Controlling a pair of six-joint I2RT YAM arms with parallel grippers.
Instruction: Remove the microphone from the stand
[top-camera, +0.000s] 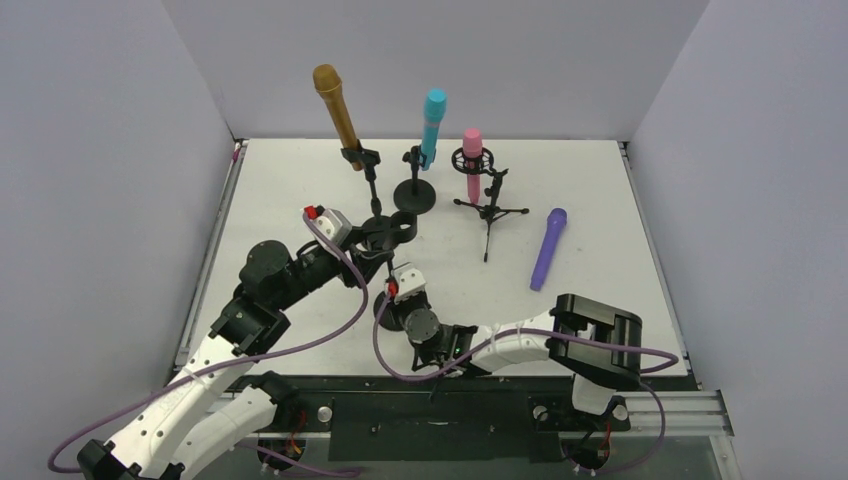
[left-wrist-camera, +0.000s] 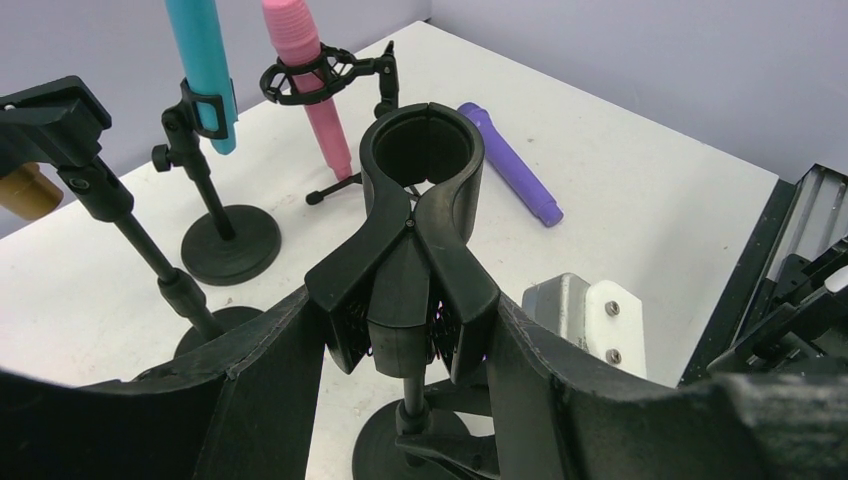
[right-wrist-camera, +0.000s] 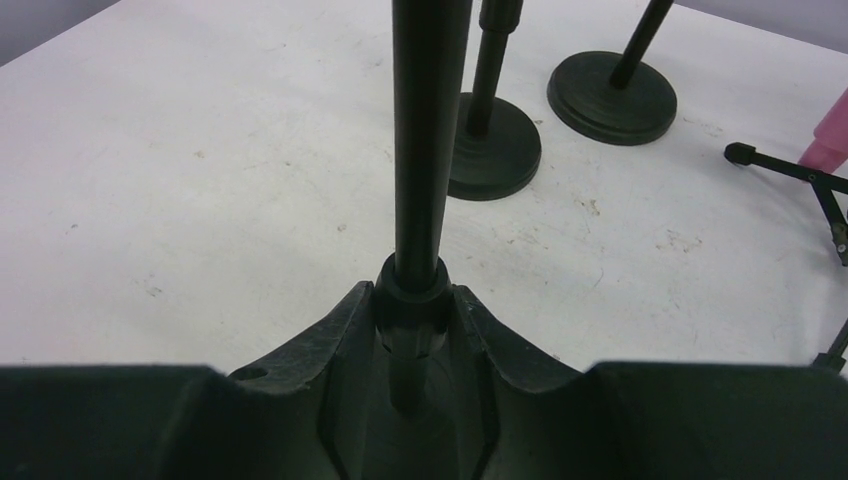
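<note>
- The left fingers (left-wrist-camera: 270, 380) are closed on the lower wings of the stand's clip (left-wrist-camera: 400, 250). The clip's ring stands empty just past their tips.
- The right fingers (right-wrist-camera: 330, 350) grip the stand's pole (right-wrist-camera: 425, 130) low down, at its collar just above the base.
- The purple microphone (left-wrist-camera: 510, 165) lies flat on the bench (left-wrist-camera: 620, 200), beyond the left fingers and to their right. It is well apart from both pairs of fingers and touches neither.

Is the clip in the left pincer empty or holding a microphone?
Empty: the clip shows a hollow ring, and the purple microphone lies on the table.
</note>
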